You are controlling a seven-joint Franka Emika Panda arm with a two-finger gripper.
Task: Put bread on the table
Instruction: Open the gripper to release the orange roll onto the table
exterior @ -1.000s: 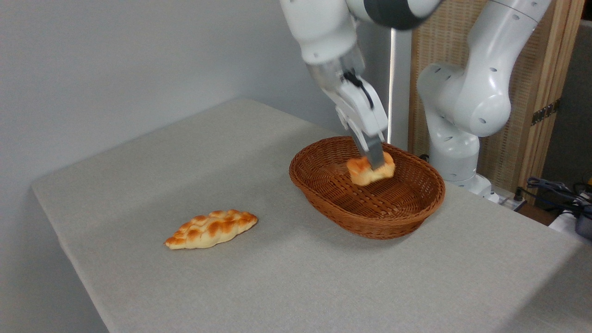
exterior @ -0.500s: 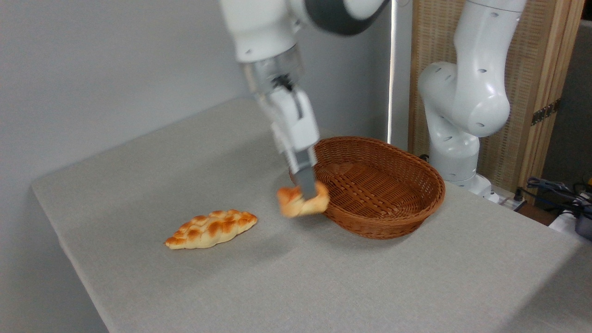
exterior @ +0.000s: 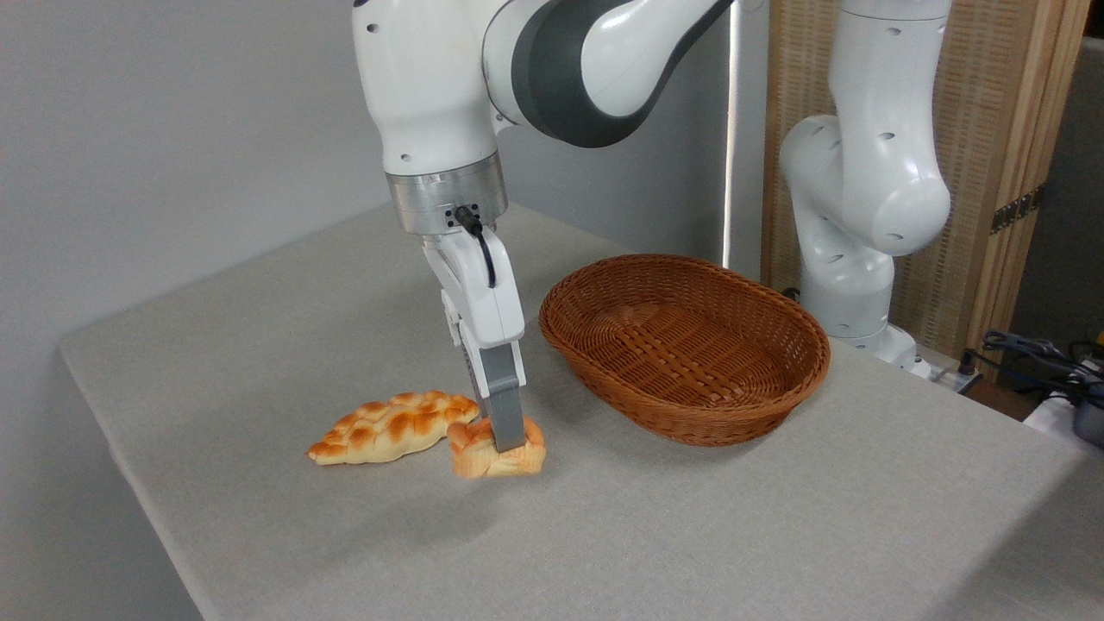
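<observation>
Bread (exterior: 498,450) held above the tabletop (exterior: 690,535), lower centre of frame, my gripper (exterior: 507,438) pinching it from above.
Fingers (exterior: 504,414) clamped on the bun so it lands level, just beside the braided loaf (exterior: 392,426), well clear of the empty basket (exterior: 686,345); release not yet done.

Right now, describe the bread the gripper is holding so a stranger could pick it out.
On the grey table, left of the wicker basket, lies one bread; another is held in the air close by. The bread is the small round bun clamped in the gripper, knotted on top, not the long braided loaf beside it.
</observation>
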